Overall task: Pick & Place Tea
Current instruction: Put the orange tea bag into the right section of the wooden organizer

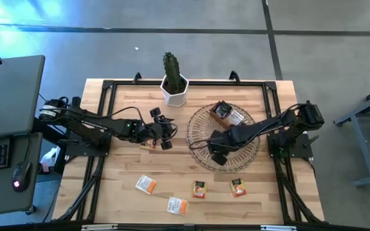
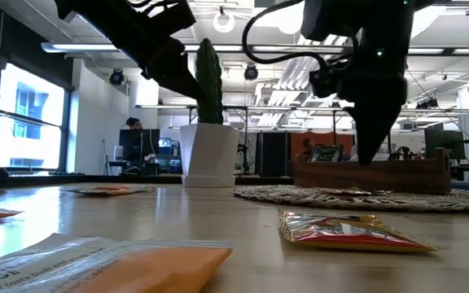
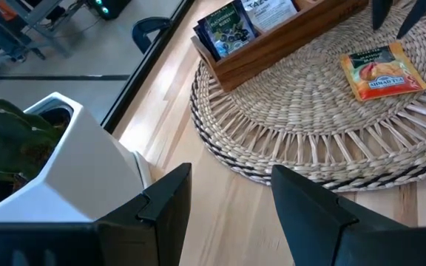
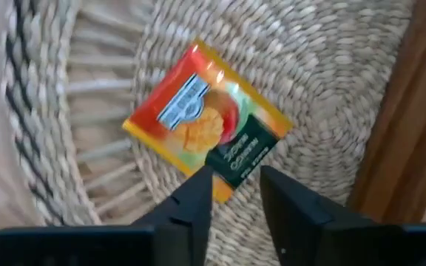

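Wicker tray (image 1: 201, 128) on my right already carries one yellow-red tea sachet (image 4: 205, 125), lying flat just under my right gripper (image 4: 235, 196), whose fingers are parted and empty. A wooden box (image 3: 287, 37) on the tray's far side holds more sachets. My left gripper (image 3: 228, 199) hovers open beside the cactus pot (image 1: 174, 90). Four sachets (image 1: 146, 185) remain near me on the table, another under the left arm.

High view: straight down. Low view: table-level. Wrist views: close, both on wicker tray (image 3: 331, 111), one sachet (image 4: 207, 118).
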`<control>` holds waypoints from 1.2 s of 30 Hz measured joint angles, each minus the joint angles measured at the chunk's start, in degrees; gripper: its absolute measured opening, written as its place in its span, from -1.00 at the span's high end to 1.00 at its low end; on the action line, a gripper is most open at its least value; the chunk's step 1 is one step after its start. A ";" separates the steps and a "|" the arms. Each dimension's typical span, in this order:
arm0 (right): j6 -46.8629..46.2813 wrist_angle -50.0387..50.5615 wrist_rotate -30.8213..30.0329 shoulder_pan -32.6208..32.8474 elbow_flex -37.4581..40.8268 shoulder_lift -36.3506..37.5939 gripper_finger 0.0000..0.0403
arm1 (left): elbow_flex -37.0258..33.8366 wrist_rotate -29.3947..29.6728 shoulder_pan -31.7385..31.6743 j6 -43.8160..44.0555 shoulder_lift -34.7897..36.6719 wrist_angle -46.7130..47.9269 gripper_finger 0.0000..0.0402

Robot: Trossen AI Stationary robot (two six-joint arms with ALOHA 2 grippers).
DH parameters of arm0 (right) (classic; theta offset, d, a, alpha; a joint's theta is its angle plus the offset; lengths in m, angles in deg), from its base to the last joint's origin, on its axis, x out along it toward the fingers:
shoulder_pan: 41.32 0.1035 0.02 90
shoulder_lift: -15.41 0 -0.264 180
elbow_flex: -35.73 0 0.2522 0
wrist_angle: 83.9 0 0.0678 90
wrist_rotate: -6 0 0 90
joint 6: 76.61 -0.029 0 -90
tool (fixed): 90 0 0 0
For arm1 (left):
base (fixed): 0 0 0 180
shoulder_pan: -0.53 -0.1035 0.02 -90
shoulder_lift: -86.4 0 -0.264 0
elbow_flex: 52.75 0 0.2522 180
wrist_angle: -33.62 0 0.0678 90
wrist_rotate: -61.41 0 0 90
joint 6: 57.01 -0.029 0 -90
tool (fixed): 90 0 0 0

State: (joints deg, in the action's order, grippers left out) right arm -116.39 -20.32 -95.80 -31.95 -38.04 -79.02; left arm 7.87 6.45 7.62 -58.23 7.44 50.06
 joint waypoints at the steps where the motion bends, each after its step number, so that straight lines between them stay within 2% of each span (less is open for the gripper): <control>1: -1.34 -0.85 -0.23 -0.18 0.44 0.00 0.38 | 0.01 -0.01 0.00 0.00 0.00 0.00 0.08; 7: -9.63 -8.51 1.23 -1.14 5.71 0.00 0.18 | -0.01 -0.05 0.02 0.00 0.00 0.41 0.08; 11: -13.95 -11.20 -0.81 -1.71 8.11 -0.07 0.18 | -0.02 -0.08 0.02 0.00 0.00 0.46 0.08; 16: -13.80 -12.95 -0.96 -2.34 9.65 -0.04 0.24 | -0.02 -0.12 0.02 0.00 0.00 0.48 0.08; 22: -12.72 -17.95 -0.08 -2.56 12.71 0.27 0.41 | -0.02 -0.15 0.02 -0.02 0.00 0.45 0.08; 28: -9.96 -21.00 1.43 -3.05 15.87 0.50 0.82 | -0.02 -0.14 0.02 -0.02 -0.02 0.44 0.08; 31: -6.95 -18.71 2.06 -2.95 13.77 0.15 0.96 | -0.02 -0.14 0.02 -0.02 0.00 0.42 0.08; 36: 1.30 -6.53 3.19 -2.81 3.98 -0.42 0.93 | -0.02 -0.03 0.02 -0.02 0.00 0.35 0.08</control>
State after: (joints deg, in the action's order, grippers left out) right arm -115.09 -26.84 -92.60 -34.76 -34.05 -79.45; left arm 7.86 6.41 7.64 -58.25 7.44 50.41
